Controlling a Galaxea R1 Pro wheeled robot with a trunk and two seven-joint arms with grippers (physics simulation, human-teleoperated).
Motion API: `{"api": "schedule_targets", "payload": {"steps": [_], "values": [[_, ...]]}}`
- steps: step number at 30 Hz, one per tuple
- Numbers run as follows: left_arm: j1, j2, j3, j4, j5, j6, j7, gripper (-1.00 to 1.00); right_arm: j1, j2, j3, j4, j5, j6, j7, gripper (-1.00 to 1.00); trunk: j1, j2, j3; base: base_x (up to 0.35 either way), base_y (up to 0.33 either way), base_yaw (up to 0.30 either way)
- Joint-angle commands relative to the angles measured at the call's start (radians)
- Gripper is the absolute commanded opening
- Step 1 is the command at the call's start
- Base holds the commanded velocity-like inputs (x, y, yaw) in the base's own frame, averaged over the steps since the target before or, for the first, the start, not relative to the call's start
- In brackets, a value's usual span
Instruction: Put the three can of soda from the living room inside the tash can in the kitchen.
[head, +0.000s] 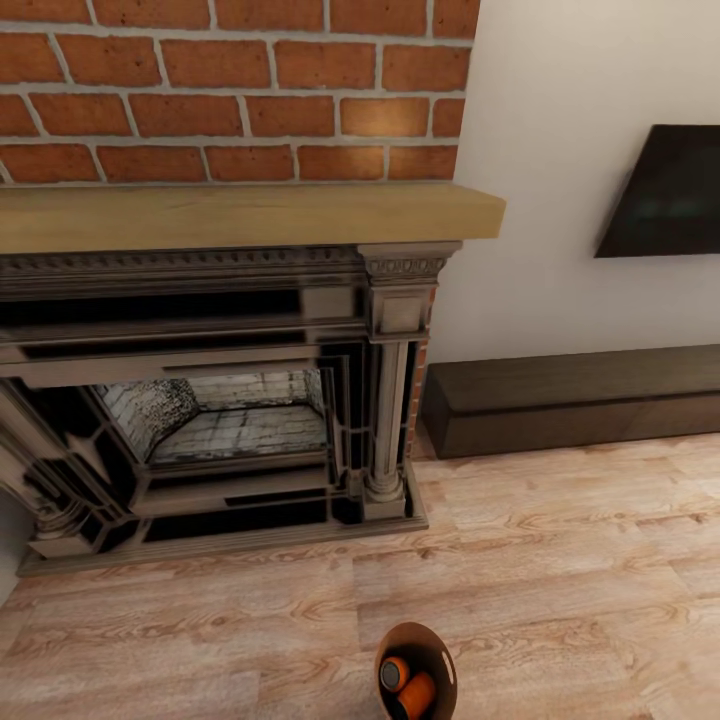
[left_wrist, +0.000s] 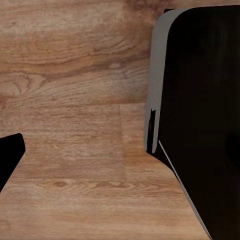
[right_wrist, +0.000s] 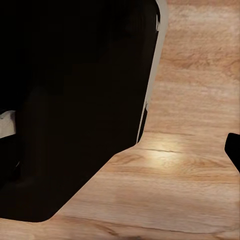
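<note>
In the head view, the tash can (head: 432, 640) sits at the bottom edge over the wood floor, its brown inside facing me. Two orange cans of soda lie in it: one (head: 394, 672) with its dark top towards me, the other (head: 418, 694) just beside it. A blue can is out of view. One black fingertip (left_wrist: 9, 156) of my left gripper shows at the edge of the left wrist view, with bare floor where the fingers would meet. One fingertip (right_wrist: 234, 150) of my right gripper shows likewise. Neither gripper holds anything.
A red-brick fireplace (head: 230, 400) with a pale wood mantel (head: 250, 215) stands ahead on the left. A long low dark-brown cabinet (head: 580, 398) runs along the white wall on the right, under a black TV (head: 665, 190). My dark body (left_wrist: 200, 120) looms beside both wrists.
</note>
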Motion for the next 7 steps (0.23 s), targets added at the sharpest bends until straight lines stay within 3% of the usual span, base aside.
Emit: {"api": "schedule_targets", "payload": {"steps": [1,7], "values": [[0.0,0.0,0.0,0.0,0.0,0.0,0.0,1.0,0.0,0.0,0.0,0.0,0.0,0.0,0.0,1.0,0.0,0.0,0.0,0.0,0.0,0.0],[0.0,0.0,0.0,-0.001,0.0,0.0,0.0,1.0,0.0,0.0,0.0,0.0,0.0,0.0,0.0,1.0,0.0,0.0,0.0,0.0,0.0,0.0]]}}
